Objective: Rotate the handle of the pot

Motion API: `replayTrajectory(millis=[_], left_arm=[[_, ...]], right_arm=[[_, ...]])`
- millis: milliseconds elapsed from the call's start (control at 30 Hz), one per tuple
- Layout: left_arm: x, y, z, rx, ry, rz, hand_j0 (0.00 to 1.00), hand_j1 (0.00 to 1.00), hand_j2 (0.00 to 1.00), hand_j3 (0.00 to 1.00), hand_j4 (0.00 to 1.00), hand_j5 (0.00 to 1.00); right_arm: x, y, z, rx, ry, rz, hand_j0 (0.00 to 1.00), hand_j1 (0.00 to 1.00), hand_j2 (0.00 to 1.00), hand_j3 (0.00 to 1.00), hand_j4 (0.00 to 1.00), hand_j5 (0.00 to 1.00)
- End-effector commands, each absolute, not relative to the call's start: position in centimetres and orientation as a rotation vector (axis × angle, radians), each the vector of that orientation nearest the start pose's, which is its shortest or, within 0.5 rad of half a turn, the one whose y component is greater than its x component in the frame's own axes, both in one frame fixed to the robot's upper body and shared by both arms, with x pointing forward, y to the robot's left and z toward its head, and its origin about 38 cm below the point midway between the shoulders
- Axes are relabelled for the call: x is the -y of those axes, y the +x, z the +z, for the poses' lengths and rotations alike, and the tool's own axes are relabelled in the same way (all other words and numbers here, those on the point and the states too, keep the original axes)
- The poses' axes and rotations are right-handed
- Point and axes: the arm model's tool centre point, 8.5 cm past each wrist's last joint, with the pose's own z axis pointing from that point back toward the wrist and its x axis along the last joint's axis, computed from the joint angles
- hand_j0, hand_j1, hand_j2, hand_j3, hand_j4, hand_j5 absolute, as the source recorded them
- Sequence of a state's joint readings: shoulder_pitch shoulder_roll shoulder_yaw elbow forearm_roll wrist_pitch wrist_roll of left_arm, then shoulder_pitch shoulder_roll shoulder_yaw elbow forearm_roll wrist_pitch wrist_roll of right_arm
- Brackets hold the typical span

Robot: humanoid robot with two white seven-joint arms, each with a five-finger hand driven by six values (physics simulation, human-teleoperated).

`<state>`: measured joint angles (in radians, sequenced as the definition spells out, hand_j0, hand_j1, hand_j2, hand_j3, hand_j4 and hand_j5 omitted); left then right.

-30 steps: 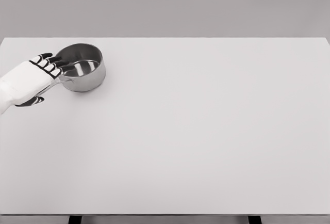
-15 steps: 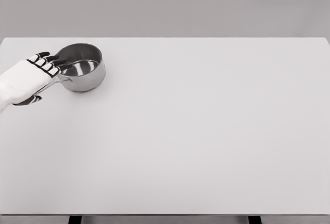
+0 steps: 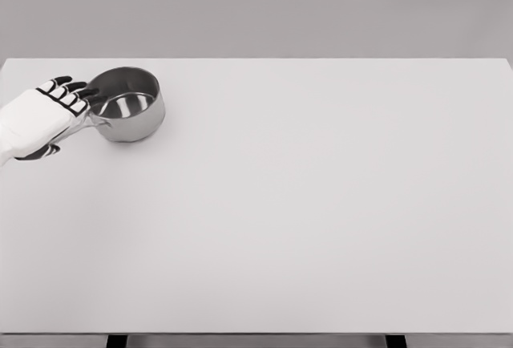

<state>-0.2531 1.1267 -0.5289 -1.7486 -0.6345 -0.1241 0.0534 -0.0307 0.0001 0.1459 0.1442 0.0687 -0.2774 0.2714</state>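
Observation:
A shiny steel pot point(image 3: 135, 117) stands upright on the white table point(image 3: 321, 204) at the far left. Its thin handle point(image 3: 95, 123) points to the lower left and runs under my left hand point(image 3: 64, 119). The hand lies over the handle with its fingers point(image 3: 74, 91) stretched toward the pot's near rim and the thumb showing below the palm. I see no closed grasp on the handle; most of the handle is hidden under the palm. My right arm is out of view.
The table's left edge runs close beside the hand and its back edge lies just behind the pot. Two dark table legs point(image 3: 117, 340) show under the front edge.
My left hand has slid left and slightly back, away from the pot's rim. The pot has stayed where it was.

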Motion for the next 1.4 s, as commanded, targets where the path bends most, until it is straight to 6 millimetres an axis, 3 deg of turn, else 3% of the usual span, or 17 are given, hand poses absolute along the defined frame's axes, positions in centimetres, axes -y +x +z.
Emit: replayTrajectory(millis=[0, 733, 1367], left_arm=[[-37.3, 37.1, 21.1, 1.367, 1.03, -1.827, 1.0, 1.0, 1.0, 1.0, 1.0, 1.0], [-38.2, 37.4, 21.2, 1.355, 1.042, -1.809, 1.0, 1.0, 1.0, 1.0, 1.0, 1.0], [-39.8, 37.8, 19.7, 1.294, 1.042, -1.779, 1.0, 1.0, 1.0, 1.0, 1.0, 1.0]], right_arm=[[25.0, -0.6, -25.5, 0.122, 0.204, 0.24, 1.0, 1.0, 1.0, 1.0, 1.0, 1.0], [25.0, -0.6, -25.5, 0.122, 0.204, 0.24, 1.0, 1.0, 1.0, 1.0, 1.0, 1.0], [25.0, -0.6, -25.5, 0.122, 0.204, 0.24, 1.0, 1.0, 1.0, 1.0, 1.0, 1.0]])
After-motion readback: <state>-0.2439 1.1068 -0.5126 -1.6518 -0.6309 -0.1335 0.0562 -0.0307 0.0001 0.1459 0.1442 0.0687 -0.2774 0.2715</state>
